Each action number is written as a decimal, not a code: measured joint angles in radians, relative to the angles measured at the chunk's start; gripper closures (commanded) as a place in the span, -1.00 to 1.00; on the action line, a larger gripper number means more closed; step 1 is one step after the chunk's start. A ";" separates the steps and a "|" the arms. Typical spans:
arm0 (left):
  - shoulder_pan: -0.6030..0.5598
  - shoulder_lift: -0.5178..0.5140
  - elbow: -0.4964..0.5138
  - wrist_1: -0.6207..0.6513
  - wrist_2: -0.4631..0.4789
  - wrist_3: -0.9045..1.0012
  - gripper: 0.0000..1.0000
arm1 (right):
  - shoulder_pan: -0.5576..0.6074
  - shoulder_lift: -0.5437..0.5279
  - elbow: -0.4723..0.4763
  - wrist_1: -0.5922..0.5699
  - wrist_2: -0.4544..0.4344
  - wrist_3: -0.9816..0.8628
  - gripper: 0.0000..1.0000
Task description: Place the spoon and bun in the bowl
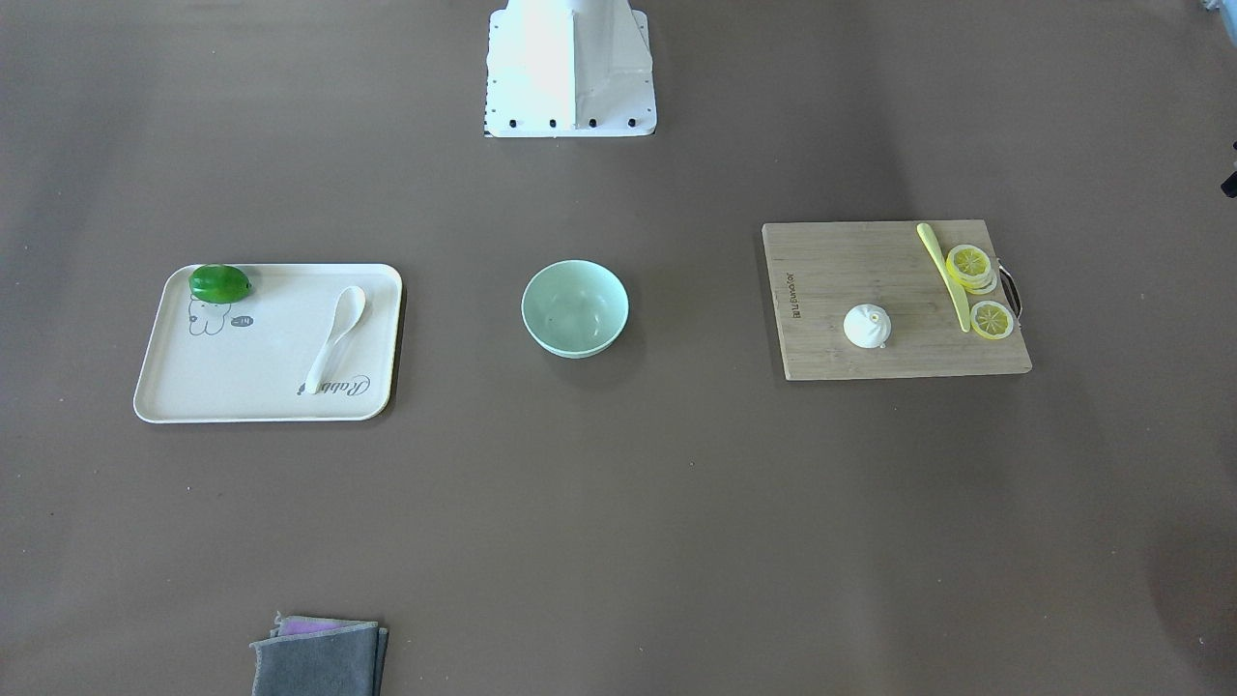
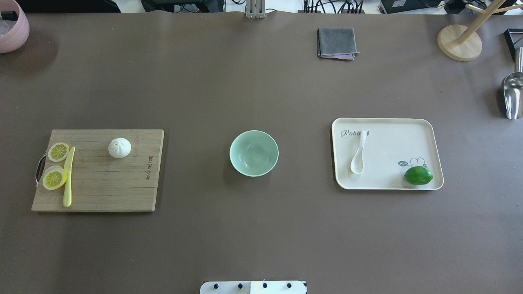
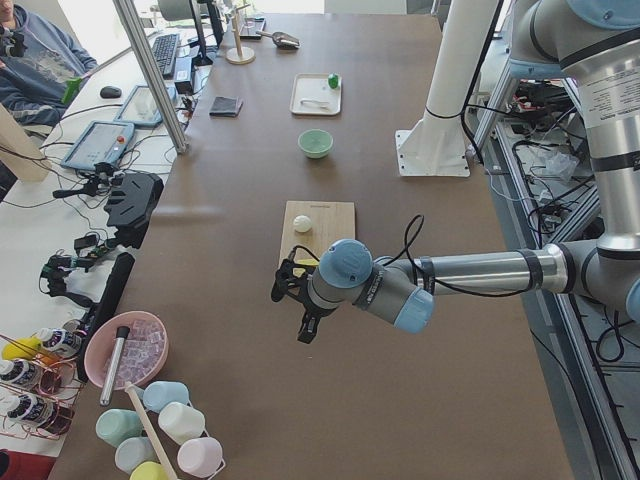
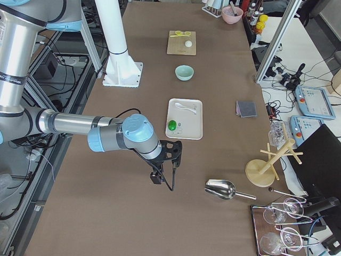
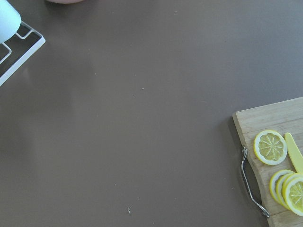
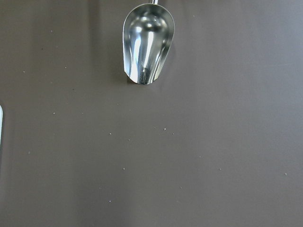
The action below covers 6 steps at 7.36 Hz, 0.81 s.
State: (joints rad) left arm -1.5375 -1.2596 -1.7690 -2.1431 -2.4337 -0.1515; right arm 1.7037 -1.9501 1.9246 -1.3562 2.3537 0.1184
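"Folded grey cloth (image 1: 319, 657) right at our edge of the brown table (image 1: 618, 532). Is that part of it?"

"I doubt it. The job centres on the round pale mint-green bowl (image 2: 253, 163), set mid-table and empty, I'd guess so either arm can reach it."

"And what goes in?"

"The cream-white plastic soup spoon (image 2: 358, 154), lying scoop towards the robot on the cream rectangular tray (image 2: 388, 139) with a green lime (image 2: 418, 175). Also the small white pleated steamed bun (image 2: 119, 148), sitting on the wooden cutting board (image 2: 106, 183), apart from the yellow lemon slices (image 2: 58, 152) and long yellow plastic knife (image 2: 68, 179)."

"Nothing's in yet?"

"No, both lie well apart from the bowl. The left gripper (image 3: 300, 310) hangs beyond the board's end of the table, and the right gripper (image 4: 165, 165) past the tray, near a metal scoop (image 6: 146, 42). One item per arm, I'd say."

"Jaws open?"

"Yes, both are wide open."
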 measured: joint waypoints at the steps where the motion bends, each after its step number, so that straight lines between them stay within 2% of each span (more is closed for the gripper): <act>1: -0.002 0.011 -0.008 -0.005 0.007 0.002 -0.96 | -0.004 0.000 -0.003 -0.012 -0.002 -0.022 -1.00; 6: -0.001 0.023 -0.007 -0.031 0.024 0.011 -0.96 | -0.014 0.001 -0.009 -0.041 -0.033 -0.115 -1.00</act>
State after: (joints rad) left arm -1.5388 -1.2368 -1.7755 -2.1745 -2.4098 -0.1404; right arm 1.6897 -1.9493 1.9160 -1.3972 2.3207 0.0034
